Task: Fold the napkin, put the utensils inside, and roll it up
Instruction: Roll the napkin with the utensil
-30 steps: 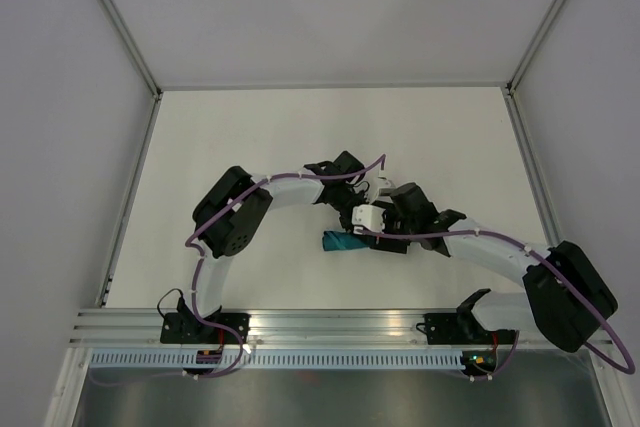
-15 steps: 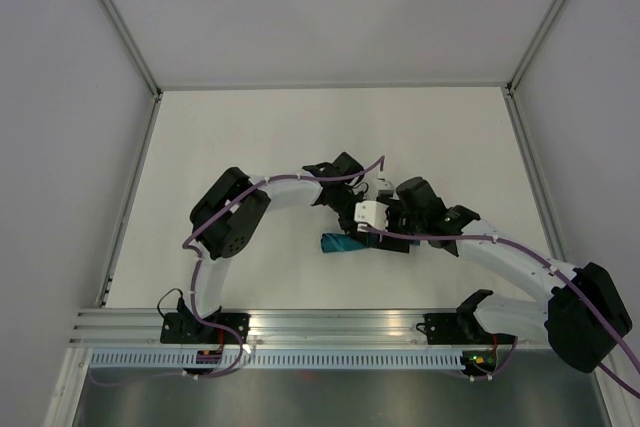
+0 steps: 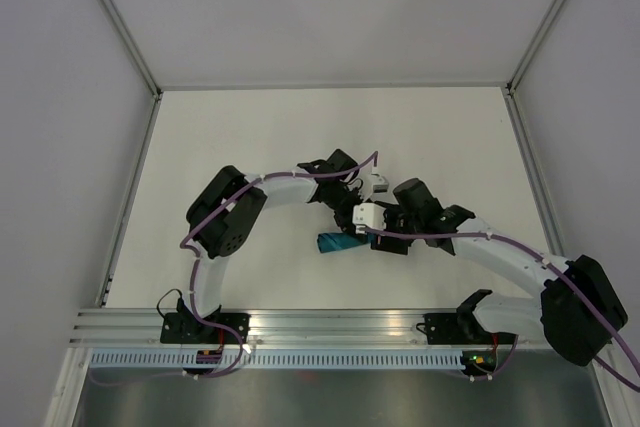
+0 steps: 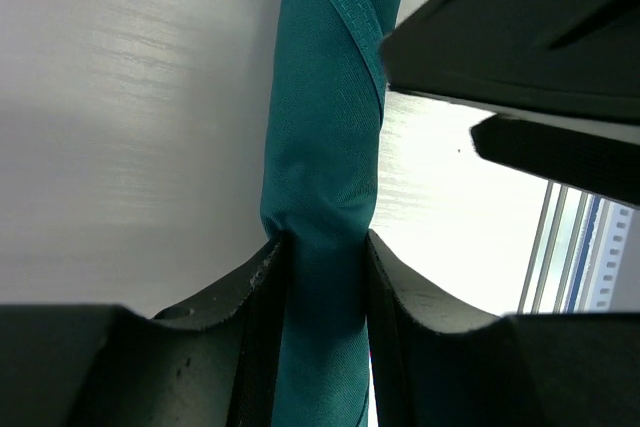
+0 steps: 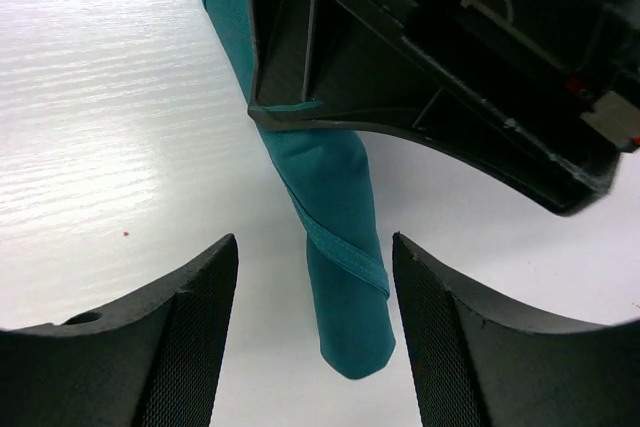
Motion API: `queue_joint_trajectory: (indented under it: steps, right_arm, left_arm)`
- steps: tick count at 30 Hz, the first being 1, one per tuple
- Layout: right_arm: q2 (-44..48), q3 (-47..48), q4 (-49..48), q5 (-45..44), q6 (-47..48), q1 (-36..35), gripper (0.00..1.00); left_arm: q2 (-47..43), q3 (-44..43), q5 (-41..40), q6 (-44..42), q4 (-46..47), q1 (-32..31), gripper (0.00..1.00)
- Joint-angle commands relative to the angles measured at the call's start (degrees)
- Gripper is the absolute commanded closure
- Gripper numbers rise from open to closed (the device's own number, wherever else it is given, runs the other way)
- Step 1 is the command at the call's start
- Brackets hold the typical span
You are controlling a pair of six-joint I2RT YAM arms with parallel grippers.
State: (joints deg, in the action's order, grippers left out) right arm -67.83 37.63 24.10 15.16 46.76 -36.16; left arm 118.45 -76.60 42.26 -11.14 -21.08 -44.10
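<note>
Already rolled: napkin (image 4: 325, 147) as a slim teal tube, a stitched hem spiralling round it, flat on the white table (image 3: 250, 137) near its middle. Astride the roll, left gripper (image 4: 325, 247), one dark finger (image 4: 255, 307) on each side, both touching the cloth and nipping it narrower than the fuller stretch just past the tips. Opposite, right gripper (image 5: 312, 277) spread wide, textured pads (image 5: 190, 347) clear of the cloth, the free end of the roll lying on the table in the gap between them. Further along in the right wrist view, dark housing (image 5: 420, 57) of the left gripper across the tube. From above, only a short teal end visible beside the two meeting wrists, the rest hidden beneath them. Both arms bent inward from either side.
</note>
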Motion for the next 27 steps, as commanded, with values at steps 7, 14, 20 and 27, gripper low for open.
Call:
queue_joint_trajectory:
  steps: [7,14,20,27]
  right_arm:
    - [-0.11,-7.82,-16.00,-3.56,2.98,-0.22,0.29]
    - [1.65,-8.45,-18.82,-1.71,3.16,-0.31,0.27]
    - [0.16,-7.13,-17.51,0.92,2.98,-1.54,0.26]
    - [-3.70,-6.60,-19.44,1.37,2.90,-4.17,0.26]
  left_arm:
    - [0.99,1.54,1.68,1.03,-0.72,2.17,0.58]
    - [2.74,0.66,4.76,0.42,-1.77,2.88,0.58]
    - [4.33,-0.66,5.29,-0.11,-3.35,2.88,0.58]
    - [5.12,-1.62,5.73,-0.64,-4.50,2.88,0.59]
